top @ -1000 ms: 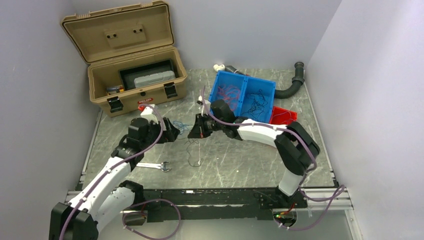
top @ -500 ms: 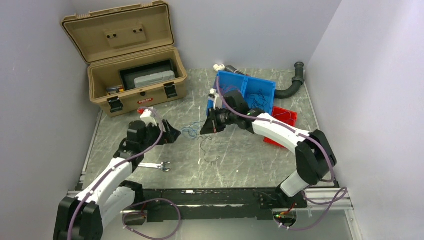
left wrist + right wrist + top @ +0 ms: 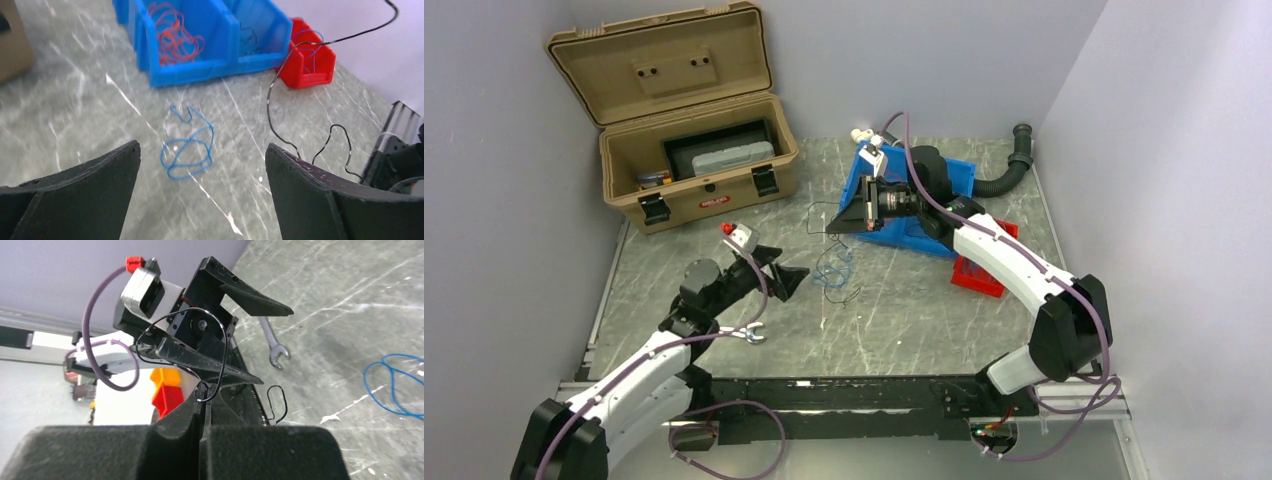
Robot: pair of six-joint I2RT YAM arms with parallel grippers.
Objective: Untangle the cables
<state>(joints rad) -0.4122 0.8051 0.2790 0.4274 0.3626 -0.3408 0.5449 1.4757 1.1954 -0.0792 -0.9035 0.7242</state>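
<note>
A thin black cable (image 3: 821, 212) hangs from my right gripper (image 3: 832, 228), which is shut on it above the table in front of the blue bins (image 3: 959, 170). In the right wrist view the black cable (image 3: 220, 340) loops up from the pinched fingertips of the right gripper (image 3: 204, 390). A blue cable (image 3: 834, 262) lies loose on the marble table. My left gripper (image 3: 792, 272) stands wide open just left of it, holding nothing. In the left wrist view the blue cable (image 3: 187, 150) lies ahead of the left gripper (image 3: 202, 147), and the black cable (image 3: 272, 100) dangles to the right.
The blue bins (image 3: 215, 65) hold red cables (image 3: 175, 35) and black ones (image 3: 250, 37); a red bin (image 3: 305, 65) holds blue ones. An open tan case (image 3: 694, 150) stands back left. A wrench (image 3: 744, 333) lies by the left arm. A black hose (image 3: 1009, 170) runs along the back right.
My right gripper has risen and pulled back right toward the blue bins, drawing the black cable up. The blue cable now lies on the table. My left gripper swung nearer and rightward.
</note>
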